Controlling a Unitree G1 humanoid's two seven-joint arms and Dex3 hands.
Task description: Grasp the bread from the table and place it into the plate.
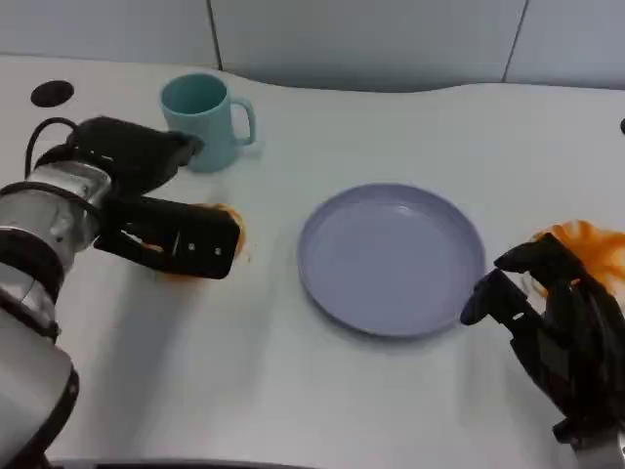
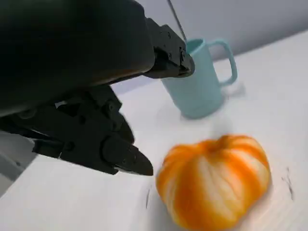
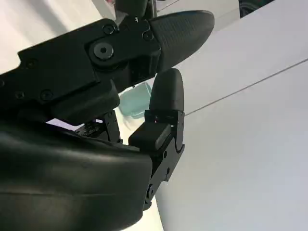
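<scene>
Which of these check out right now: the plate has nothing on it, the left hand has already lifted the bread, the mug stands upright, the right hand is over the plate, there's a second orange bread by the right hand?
1. The plate has nothing on it. True.
2. The left hand has lifted the bread off the table. False: the bread sits on the table, and the left wrist view shows the fingers beside it, not closed around it.
3. The mug stands upright. True.
4. The right hand is over the plate. False: it is off the plate's right edge.
5. A second orange bread lies by the right hand. True, partly hidden behind it.
</scene>
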